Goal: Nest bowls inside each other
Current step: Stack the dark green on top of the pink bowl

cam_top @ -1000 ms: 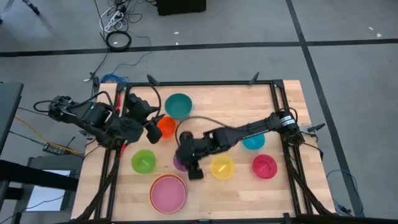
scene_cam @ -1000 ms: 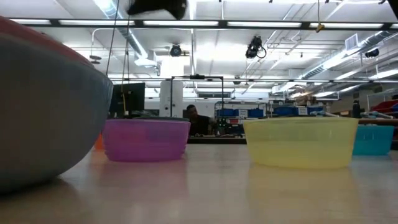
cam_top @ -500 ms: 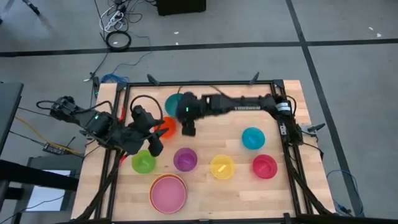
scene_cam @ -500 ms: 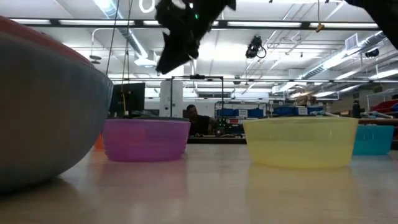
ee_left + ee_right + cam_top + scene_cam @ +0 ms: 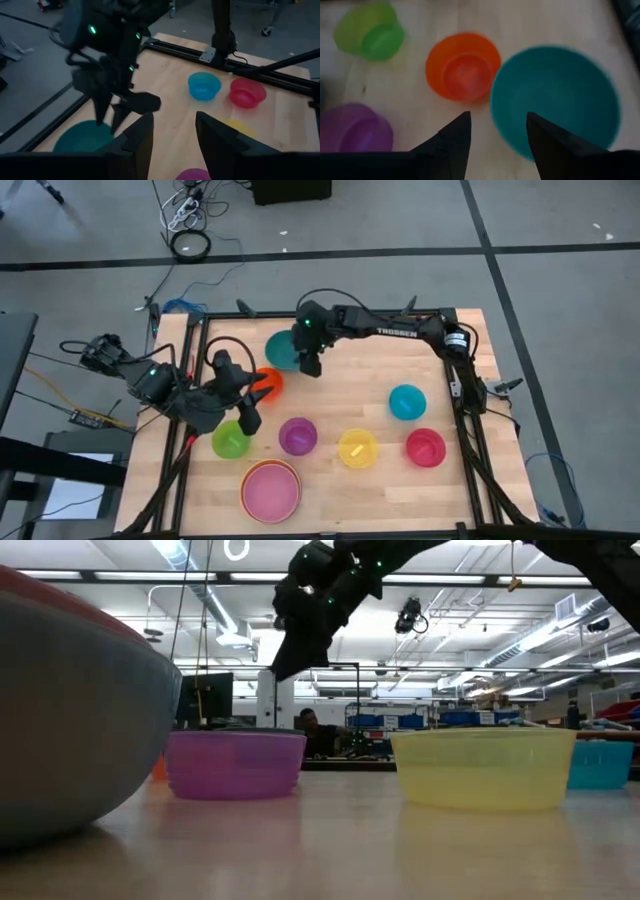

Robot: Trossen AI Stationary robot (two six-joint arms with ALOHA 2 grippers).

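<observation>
The bowls stand apart on the wooden table, each on its base. The teal bowl [image 5: 280, 348] is at the far middle. Near it is the orange bowl [image 5: 266, 384]. Green [image 5: 230, 440], purple [image 5: 297, 436], yellow [image 5: 357, 448], magenta-red [image 5: 425, 447] and cyan [image 5: 407, 402] stand singly. A pink bowl [image 5: 270, 490] sits inside a larger one at the near edge. My right gripper [image 5: 310, 365] [image 5: 495, 132] hangs open and empty above the teal bowl's rim. My left gripper [image 5: 249, 418] [image 5: 175, 135] is open and empty above the orange bowl.
A black metal frame [image 5: 445, 320] runs along the table's far, left and right edges. In the low view the big stacked bowl's wall [image 5: 70, 720] fills the left, with purple [image 5: 235, 765] and yellow [image 5: 485, 768] beyond. Bare wood lies between teal and cyan.
My right gripper has swung from above the purple bowl toward the table's far edge and now hangs over the teal bowl; the purple bowl stays on the table. My left gripper has shifted toward the near edge.
</observation>
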